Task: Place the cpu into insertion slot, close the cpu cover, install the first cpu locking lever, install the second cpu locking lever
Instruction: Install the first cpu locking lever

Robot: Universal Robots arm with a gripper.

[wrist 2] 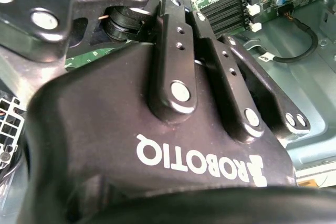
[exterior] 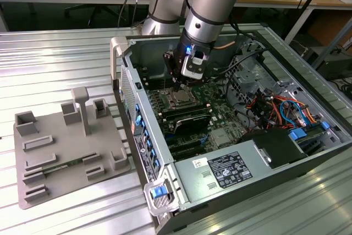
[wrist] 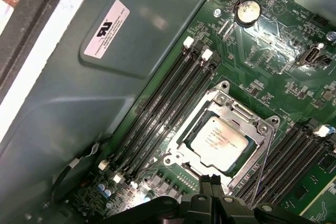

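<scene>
In the first wrist view, the gripper (wrist: 211, 181) hung just above the near corner of the socket (wrist: 185, 136), its 2 fingertips drawn together with nothing seen between them. The chip (wrist: 217, 138) already lay flat in the socket, silver face up. The metal cover (wrist: 231, 109) looked to be down around it, framing the chip through its window. A thin wire lever (wrist: 264, 161) ran along 1 side of the cover, close to the fingertips. Whether it was hooked home could not be told. Beyond lay long black memory slots (wrist: 157, 114), then the green board (wrist: 262, 61) with a coin battery (wrist: 248, 10), then the grey case wall (wrist: 79, 103).

The likely trouble was a slip. The lever was thin and springy, so closed fingertips pushing it might slide off and strike the board or the memory slot clips. An unlatched lever could also spring back and let the cover lift.

The chip bore faint print, too small to make out. A white label (wrist: 106, 27) on the case wall carried a mark and several printed lines.
</scene>
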